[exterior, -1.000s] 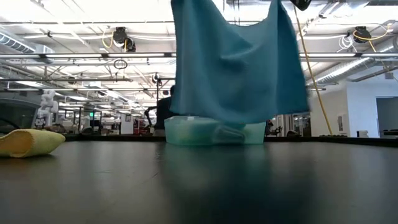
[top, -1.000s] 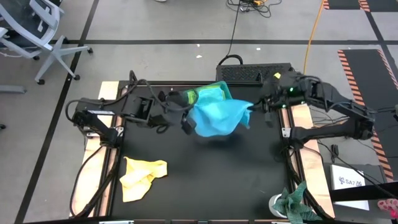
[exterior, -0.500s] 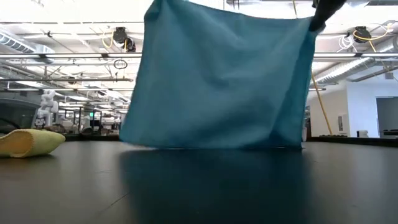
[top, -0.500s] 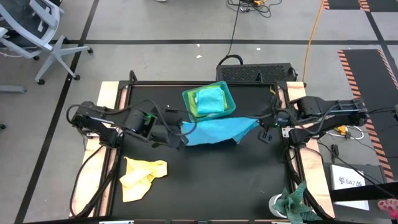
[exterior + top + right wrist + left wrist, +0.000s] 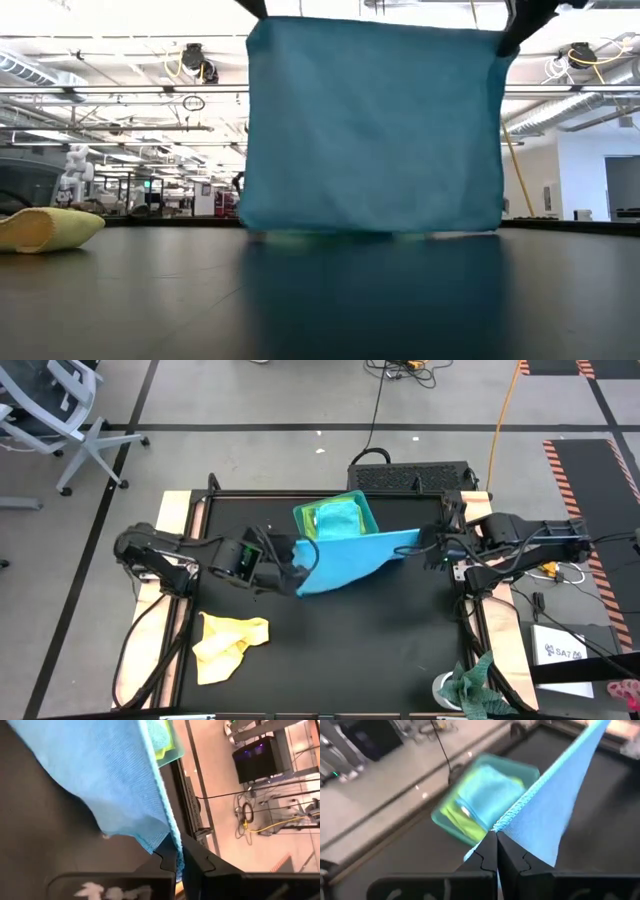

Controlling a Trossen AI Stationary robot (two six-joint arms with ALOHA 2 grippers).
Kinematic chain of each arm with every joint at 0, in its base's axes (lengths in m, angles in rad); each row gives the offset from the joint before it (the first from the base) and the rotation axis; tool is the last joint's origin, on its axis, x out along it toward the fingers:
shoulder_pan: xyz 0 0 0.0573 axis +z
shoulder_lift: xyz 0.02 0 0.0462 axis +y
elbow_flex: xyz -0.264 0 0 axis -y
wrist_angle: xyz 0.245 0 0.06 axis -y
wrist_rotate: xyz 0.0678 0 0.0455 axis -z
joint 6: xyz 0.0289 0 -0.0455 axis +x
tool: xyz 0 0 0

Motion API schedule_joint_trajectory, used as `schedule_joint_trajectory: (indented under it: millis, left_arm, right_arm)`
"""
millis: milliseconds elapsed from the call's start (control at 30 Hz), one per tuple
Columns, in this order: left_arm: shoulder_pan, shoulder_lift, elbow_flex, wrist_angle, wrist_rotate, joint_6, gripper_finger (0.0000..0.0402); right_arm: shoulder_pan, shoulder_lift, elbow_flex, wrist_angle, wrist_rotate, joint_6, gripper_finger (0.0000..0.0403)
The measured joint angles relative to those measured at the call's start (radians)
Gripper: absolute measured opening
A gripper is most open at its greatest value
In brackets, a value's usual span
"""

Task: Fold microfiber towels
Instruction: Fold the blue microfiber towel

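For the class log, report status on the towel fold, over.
Left gripper and right gripper each shut on a top corner of the blue towel. Towel hangs spread above the table. Tray behind it.

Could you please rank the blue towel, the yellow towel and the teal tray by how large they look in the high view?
1. Blue towel, held up closer to the camera
2. Yellow towel, crumpled
3. Teal tray, partly covered, so uncertain

Blue towel (image 5: 345,560) hanging taut, spread above table; yellow towel (image 5: 228,643) crumpled.
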Motion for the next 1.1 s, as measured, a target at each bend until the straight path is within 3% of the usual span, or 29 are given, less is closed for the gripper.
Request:
schedule_joint_trajectory:
  millis: [233, 500, 667, 933, 1100]
  left_arm:
    - [0.024, 0.000, 0.037, 0.057, 0.033, 0.056, 0.0000]
    - [-0.040, 0.077, 0.037, 0.026, 0.130, -0.041, 0.0000]
    - [-0.094, 0.144, 0.037, 0.014, 0.233, -0.149, 0.0000]
    - [-0.203, 0.250, 0.037, 0.052, 0.395, -0.357, 0.0000]
    - [-0.264, 0.329, 0.037, 0.179, 0.476, -0.446, 0.0000]
  right_arm:
    - [-0.009, -0.017, 0.000, -0.005, -0.038, -0.031, 0.0000]
    - [0.047, -0.020, -0.011, -0.023, -0.245, 0.108, 0.0000]
    - [0.148, -0.020, -0.115, 0.002, -0.441, 0.264, 0.0000]
    - [0.370, -0.018, -0.435, 0.302, -0.701, 0.502, 0.0000]
    - [0.485, -0.018, -0.567, 0.575, -0.765, 0.650, 0.0000]
